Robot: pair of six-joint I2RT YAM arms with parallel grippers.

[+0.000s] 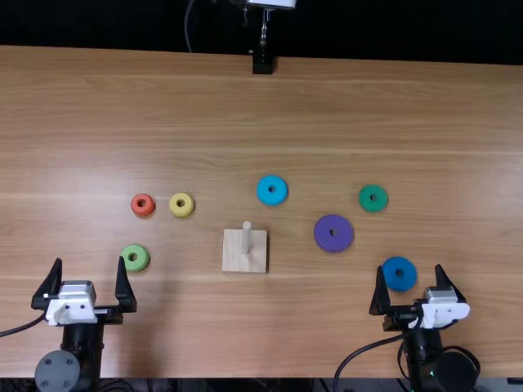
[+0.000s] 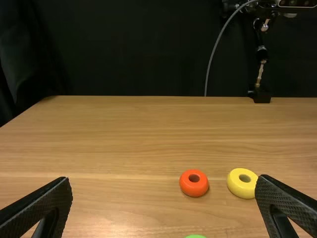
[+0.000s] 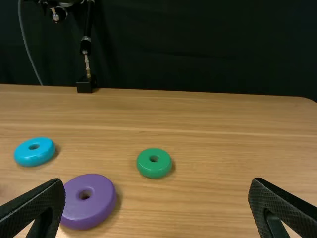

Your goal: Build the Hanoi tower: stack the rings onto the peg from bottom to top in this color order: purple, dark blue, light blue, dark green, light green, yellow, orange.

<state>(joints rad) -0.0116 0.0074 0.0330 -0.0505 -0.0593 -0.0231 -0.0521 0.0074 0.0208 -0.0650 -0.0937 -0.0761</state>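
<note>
Peg and rings, with the peg point(image 1: 247, 235) as reference point. The peg stands upright on its square wooden base point(image 1: 235, 260), and all seven rings lie flat on the light brown table point(image 1: 458, 122) around it, separate from one another.

To the right of the peg lies the purple ring point(image 1: 322, 233), the largest. Farther to the peg's right, and nearer the arms than it, is the dark blue ring point(image 1: 389, 276); the dark green ring point(image 1: 364, 198) is to the peg's right and beyond it. The light blue ring point(image 1: 261, 192) is beyond the peg, slightly to the right. To the peg's left, the light green ring point(image 1: 125, 258) lies well apart from the base. The yellow ring point(image 1: 172, 204) is to the left and beyond the peg, with the orange ring point(image 1: 134, 205) near it, farther left.

The left gripper point(image 1: 90, 261), well to the left of the peg and on the arms' side, has its fingers spread wide, with nothing held. The right gripper point(image 1: 409, 269), well to the peg's right, is likewise wide open and grips nothing; from above, the dark blue ring appears between its fingers. A black stand point(image 1: 262, 64) is beyond the peg at the table's far edge.
</note>
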